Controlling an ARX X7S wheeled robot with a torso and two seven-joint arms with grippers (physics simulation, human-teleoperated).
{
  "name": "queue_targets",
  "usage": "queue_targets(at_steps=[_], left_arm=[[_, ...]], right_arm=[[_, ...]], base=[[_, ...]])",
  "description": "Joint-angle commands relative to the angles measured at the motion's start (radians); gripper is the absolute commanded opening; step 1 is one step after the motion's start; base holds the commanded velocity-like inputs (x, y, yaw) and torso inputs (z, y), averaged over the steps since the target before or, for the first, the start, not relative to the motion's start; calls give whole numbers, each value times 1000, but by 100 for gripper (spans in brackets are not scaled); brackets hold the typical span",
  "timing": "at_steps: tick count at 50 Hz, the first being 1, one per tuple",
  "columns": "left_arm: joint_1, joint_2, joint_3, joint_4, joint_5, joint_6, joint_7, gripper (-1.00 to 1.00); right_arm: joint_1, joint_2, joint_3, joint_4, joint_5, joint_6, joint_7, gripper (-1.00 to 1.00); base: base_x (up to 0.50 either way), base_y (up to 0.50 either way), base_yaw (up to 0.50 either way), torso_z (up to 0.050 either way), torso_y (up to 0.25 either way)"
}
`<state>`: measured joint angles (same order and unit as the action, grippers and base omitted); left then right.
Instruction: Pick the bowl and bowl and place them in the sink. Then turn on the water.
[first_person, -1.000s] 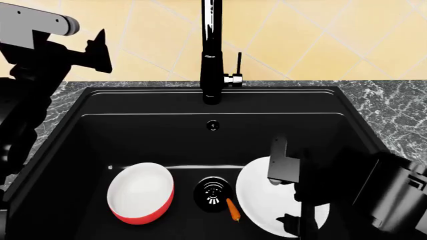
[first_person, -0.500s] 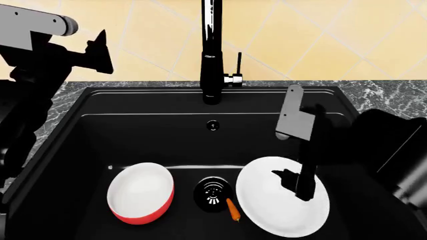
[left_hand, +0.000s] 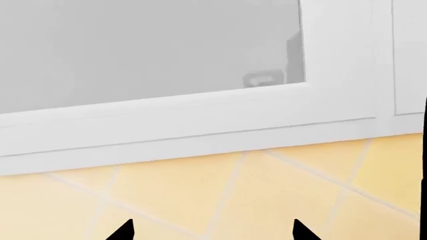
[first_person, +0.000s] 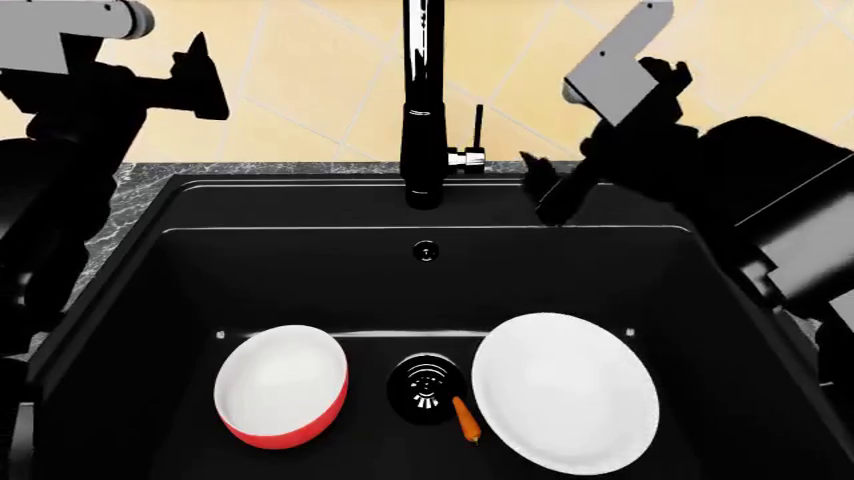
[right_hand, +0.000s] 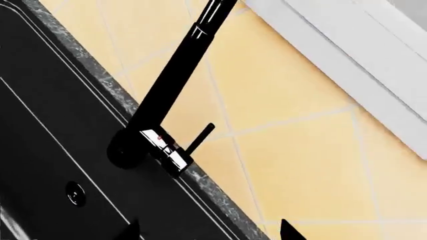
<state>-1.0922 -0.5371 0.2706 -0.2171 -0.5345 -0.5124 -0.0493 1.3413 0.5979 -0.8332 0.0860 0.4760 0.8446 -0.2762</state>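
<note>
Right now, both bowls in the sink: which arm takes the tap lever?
Right. The right gripper hangs just beside the tap lever, which its wrist view frames. The left gripper is raised off to the far side, its camera facing wall tiles.

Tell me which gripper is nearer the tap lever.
Right. The right gripper hangs just beside the tap lever, above the sink's back rim. The left gripper is far off, over the counter's left end.
</note>
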Motion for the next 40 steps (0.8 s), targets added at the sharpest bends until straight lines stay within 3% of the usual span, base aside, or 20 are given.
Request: queue_targets(at_steps=[1, 19, 25, 33, 40], left_arm=[[-55, 30, 14, -52, 42, 18, -33, 100], [-185, 94, 68, -218, 106, 60, -13, 100], [-230, 126, 90, -301, 124, 84, 13, 100], [-296, 167, 107, -447, 144, 134, 51, 100], [-352, 188, 115, -566, 165, 189, 74, 100]], right_arm=[[26, -126, 75, 190, -54, -142, 114, 100], [117, -276, 145, 524, -92, -351, 162, 100], [193, -358, 159, 752, -113, -457, 153, 100], [346, -516, 215, 1219, -114, -692, 122, 100], [362, -549, 315, 1222, -160, -674, 124, 100]], base=[[0, 0, 0, 0, 0], [0, 0, 0, 0, 0], [0, 0, 0, 0, 0], [0, 0, 0, 0, 0], [0, 0, 0, 0, 0]])
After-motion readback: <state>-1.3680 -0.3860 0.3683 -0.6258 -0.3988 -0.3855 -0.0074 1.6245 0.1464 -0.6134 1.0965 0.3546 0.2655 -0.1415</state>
